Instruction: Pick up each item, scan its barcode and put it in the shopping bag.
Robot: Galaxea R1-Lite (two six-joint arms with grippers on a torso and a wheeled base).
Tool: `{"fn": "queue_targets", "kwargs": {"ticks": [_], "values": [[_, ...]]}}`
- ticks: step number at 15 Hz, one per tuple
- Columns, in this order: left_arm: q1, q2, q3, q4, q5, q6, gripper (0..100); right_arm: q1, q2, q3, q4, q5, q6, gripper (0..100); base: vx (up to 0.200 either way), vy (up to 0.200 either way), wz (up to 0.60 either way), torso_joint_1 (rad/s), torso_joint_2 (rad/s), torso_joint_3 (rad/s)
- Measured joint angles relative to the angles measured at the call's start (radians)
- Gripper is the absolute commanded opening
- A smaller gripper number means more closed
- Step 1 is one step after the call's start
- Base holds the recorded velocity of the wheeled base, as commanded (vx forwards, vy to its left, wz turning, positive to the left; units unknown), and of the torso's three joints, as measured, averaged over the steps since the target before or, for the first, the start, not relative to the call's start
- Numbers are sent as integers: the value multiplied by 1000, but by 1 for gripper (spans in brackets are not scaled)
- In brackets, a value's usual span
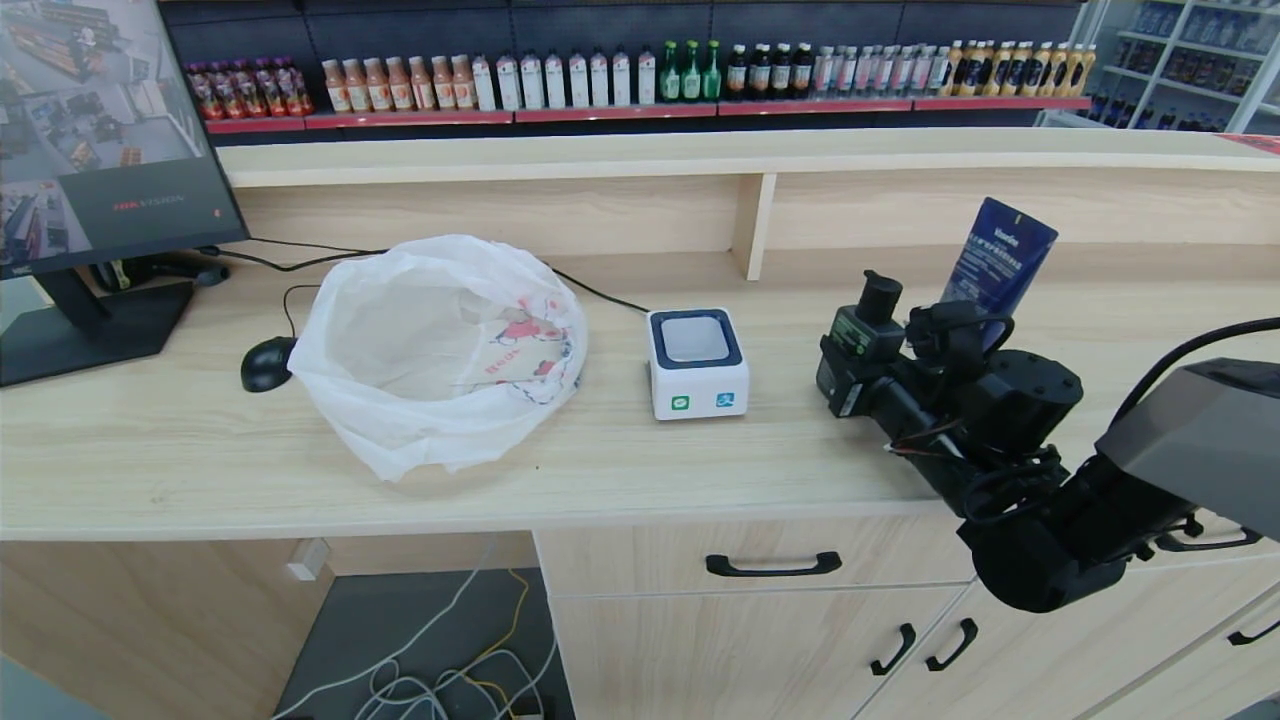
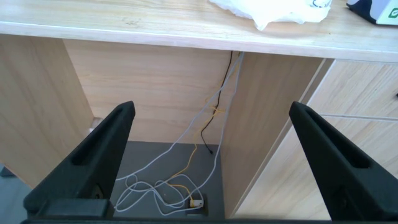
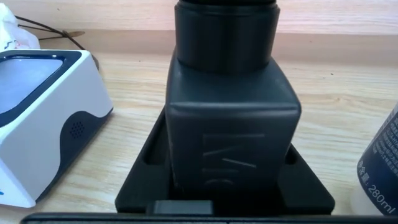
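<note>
Counter (image 1: 150, 450) runs across the head view, with the monitor (image 1: 90, 150) at its 10 o'clock end. White bag (image 1: 430, 350) sits left of centre, mouth open upward; I can't tell whether anything is inside. Left gripper (image 2: 211, 107) is low in front of the counter, fingers spread wide and empty, facing the cables underneath. Right gripper (image 3: 227, 168) is clamped on the dark bottle (image 1: 858, 350), one finger on each flat side, cap up. Can't tell if the bottle's base is touching the wood or just off it. Scanner (image 1: 697, 362) is at the bag's 3 o'clock, window facing up, and the bottle is near it at its 3 o'clock. Blue item (image 1: 1000, 255) stands at the bottle's 2 o'clock, untouched. Mouse (image 1: 267, 363) is at the bag's 9 o'clock. The step in hand looks like the scan, so the task is at an early stage. To do it well, carry the bottle toward 9 o'clock over the window, tip it so the label side faces down, and hold it steady and close. No barcode is visible, so it may need rolling. Keep the grip firm, since the smooth sides could slip, then move on to the bag mouth.
</note>
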Motion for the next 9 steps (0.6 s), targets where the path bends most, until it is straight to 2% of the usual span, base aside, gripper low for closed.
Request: {"fn": "queue_targets", "kwargs": {"ticks": [4, 9], "values": [[0, 0, 0, 0, 0, 0, 100, 9, -38, 19, -3, 0, 1, 0, 0, 0, 0, 0, 0, 0], [0, 0, 0, 0, 0, 0, 100, 76, -131, 95, -6, 0, 32, 0, 0, 0, 0, 0, 0, 0]]}}
